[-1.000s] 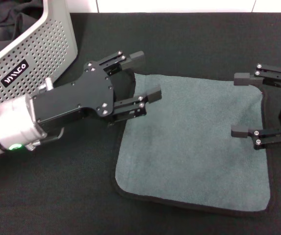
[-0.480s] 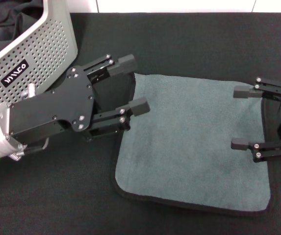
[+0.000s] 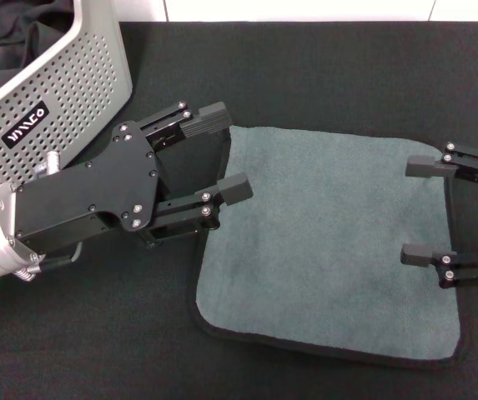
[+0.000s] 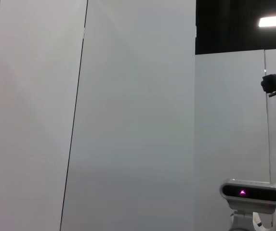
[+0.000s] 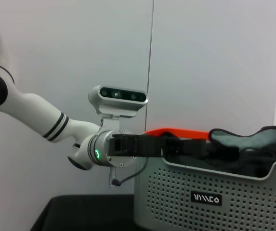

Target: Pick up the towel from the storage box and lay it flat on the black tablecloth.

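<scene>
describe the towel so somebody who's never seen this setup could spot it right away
Start at the black tablecloth covering the work surface, right of the grey storage box. The towel lies flat on it between the open left hand and open right hand. It is a grey-green plush square, edged in black stitching.

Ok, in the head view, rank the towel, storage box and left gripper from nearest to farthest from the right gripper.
1. towel: directly under the open right gripper, at its right edge.
2. left gripper: open, across the towel at its left edge.
3. storage box: far left corner, beyond the left gripper.
</scene>
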You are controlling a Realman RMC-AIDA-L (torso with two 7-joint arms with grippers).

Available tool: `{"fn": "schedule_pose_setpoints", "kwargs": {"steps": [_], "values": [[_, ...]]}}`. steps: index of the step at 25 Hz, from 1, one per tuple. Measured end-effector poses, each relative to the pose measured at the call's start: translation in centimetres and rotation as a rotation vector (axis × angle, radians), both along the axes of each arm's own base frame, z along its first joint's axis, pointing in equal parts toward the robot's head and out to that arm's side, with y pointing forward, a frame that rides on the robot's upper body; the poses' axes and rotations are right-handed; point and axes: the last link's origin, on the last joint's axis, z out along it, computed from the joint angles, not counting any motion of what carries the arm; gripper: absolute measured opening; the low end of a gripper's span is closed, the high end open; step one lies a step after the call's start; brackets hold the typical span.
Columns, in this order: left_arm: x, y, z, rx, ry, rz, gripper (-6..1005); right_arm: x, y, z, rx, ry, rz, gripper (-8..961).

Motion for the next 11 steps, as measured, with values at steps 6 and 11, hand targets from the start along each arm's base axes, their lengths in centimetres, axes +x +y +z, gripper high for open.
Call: {"fn": "schedule_pose_setpoints", "kwargs": {"steps": [6,11], "values": [[-0.16,-0.09,-0.08,0.003,0.0,0.005,785,0.2,-0.28,-0.07,-0.008,0.006,-0.009,875],[-0.33,-0.07,0.01,0.008,0.001,0.01,785,0.21,-0.39,-0.22,-0.019,0.005,-0.013,875]]}}
